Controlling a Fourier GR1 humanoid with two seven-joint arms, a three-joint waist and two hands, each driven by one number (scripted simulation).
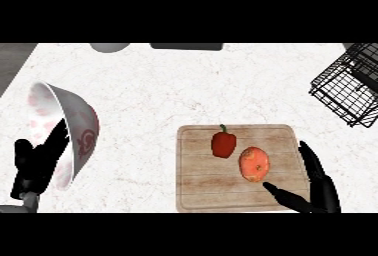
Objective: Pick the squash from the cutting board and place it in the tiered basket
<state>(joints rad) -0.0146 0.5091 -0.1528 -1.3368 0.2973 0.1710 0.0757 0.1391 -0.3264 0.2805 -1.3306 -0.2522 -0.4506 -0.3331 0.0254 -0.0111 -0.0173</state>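
An orange, oval squash lies on the right half of the wooden cutting board. A red bell pepper with a green stem lies just left of it and a little farther back. My right hand is open at the board's right edge, fingers straight beside the squash and the thumb reaching under its near end, close to it. The black wire tiered basket stands at the far right. My left hand sits at the lower left, open, fingers up against a tilted bowl.
A white bowl with red patterns stands tilted on its edge at the left, beside my left hand. A grey round object and a dark flat object lie along the counter's far edge. The counter is white marble.
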